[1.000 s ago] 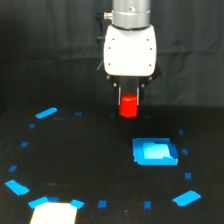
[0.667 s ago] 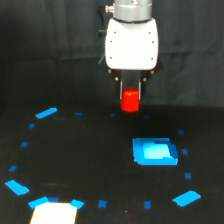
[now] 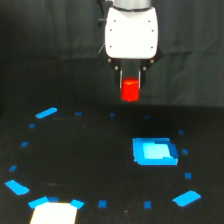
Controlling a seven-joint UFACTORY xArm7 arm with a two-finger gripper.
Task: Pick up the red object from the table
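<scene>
The red object point(image 3: 130, 90) is a small bright red-orange cylinder-like block. It hangs in the air between the two dark fingers of my gripper point(image 3: 130, 89), well above the black table point(image 3: 100, 160). The gripper is shut on it, under the white wrist housing point(image 3: 131, 31) at the top middle of the exterior view. The block's lower end sticks out below the fingertips.
A large flat blue rectangular patch point(image 3: 154, 151) lies on the table below and to the exterior view's right of the gripper. Small blue tape marks ring the table. A white patch point(image 3: 54, 212) sits at the bottom left. A dark curtain hangs behind.
The gripper has risen with the red object held in it. The block is now higher above the table than one second ago.
</scene>
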